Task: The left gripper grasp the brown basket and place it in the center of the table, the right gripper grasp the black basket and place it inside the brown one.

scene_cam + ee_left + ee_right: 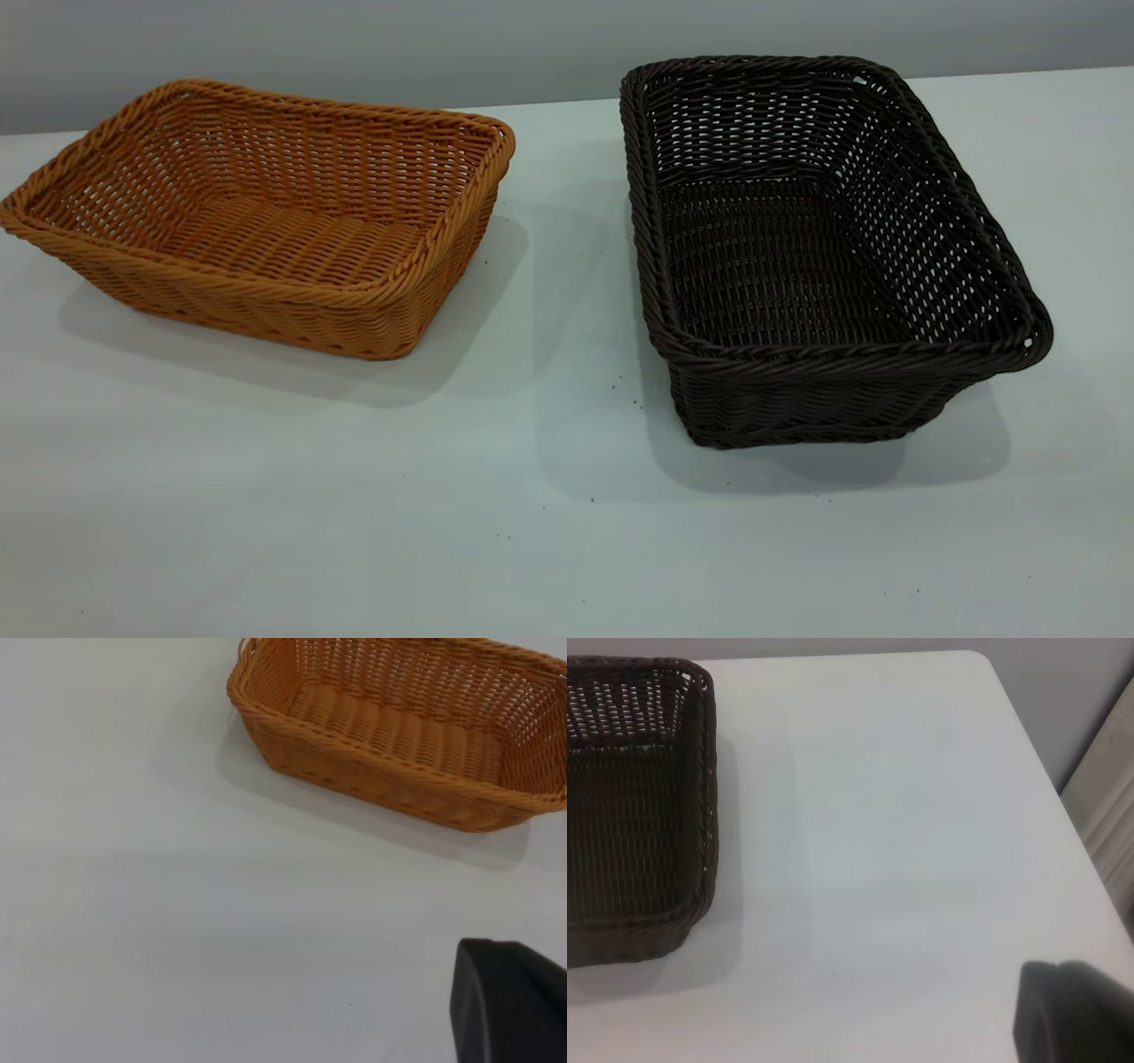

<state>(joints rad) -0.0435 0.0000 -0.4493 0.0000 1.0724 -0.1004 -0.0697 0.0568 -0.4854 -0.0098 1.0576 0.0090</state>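
Baskets stood apart on the white surface (549,532), each upright and empty. The brown basket (266,221) sat toward the surface's left side, near the far edge in the exterior view, turned at a slant to that edge. The black basket (815,257) sat toward the right side, its far rim close to the far edge and its long sides running toward the near edge. A bare strip of surface lay between the two, with a few tiny dark specks scattered near the black basket's near left corner.

Neither arm showed in the exterior view. In the left wrist view only a dark corner of the left tool (509,1001) showed, above bare surface and well apart from the brown basket (407,735). In the right wrist view a similar dark corner of the right tool (1072,1014) showed, well apart from the black basket (633,815), near the right edge of the surface. Both tools were closed, and neither held a basket.
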